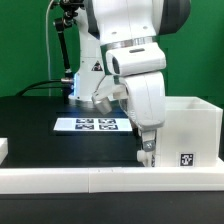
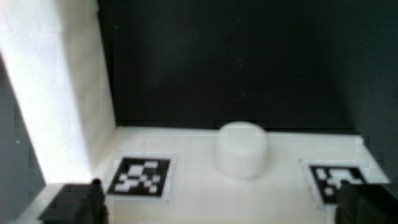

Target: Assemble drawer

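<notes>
The drawer's tall white casing [image 1: 190,128] stands at the exterior view's right, with a square tag [image 1: 186,158] on its front. My gripper [image 1: 148,150] hangs low just beside the casing, on the exterior view's left of it. In the wrist view a white tray face [image 2: 187,165] with a rounded knob [image 2: 240,150] and two tags [image 2: 143,175] lies under my gripper [image 2: 217,208]. The dark fingers [image 2: 71,205] stand far apart at either side of it, jaws open, gripping nothing that I can see. A white wall [image 2: 54,90] rises along one side.
The marker board [image 1: 97,124] lies flat on the black table in front of the arm's base. A long low white rail [image 1: 90,178] runs along the front edge. A small white piece [image 1: 3,148] shows at the exterior view's left edge.
</notes>
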Tool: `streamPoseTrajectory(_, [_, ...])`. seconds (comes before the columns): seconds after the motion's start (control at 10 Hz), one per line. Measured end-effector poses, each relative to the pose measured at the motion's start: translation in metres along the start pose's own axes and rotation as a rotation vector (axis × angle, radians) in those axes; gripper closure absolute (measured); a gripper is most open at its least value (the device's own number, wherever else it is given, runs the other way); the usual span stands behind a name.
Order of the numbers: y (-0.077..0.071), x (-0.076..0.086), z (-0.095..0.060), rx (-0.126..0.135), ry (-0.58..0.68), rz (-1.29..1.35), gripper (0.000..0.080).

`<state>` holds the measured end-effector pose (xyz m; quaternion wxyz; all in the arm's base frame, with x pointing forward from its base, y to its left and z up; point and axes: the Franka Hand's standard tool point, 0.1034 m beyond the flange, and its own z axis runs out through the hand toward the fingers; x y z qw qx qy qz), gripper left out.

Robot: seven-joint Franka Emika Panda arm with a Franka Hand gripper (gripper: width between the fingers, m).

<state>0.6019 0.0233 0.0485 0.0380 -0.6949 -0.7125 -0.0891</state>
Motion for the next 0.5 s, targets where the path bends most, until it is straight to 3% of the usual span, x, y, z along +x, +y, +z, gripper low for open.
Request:
streamPoseTrajectory(0.2, [0.000, -0.035, -0.011, 0.013, -0.016, 0.010, 0.0151])
streamPoseTrajectory(0.3, [0.003, -0.047, -0.020, 0.002, -0.023, 0.026, 0.0151])
streamPoseTrajectory(0.5, [0.002, -0.048, -0.019, 0.003, -0.022, 0.033, 0.0151])
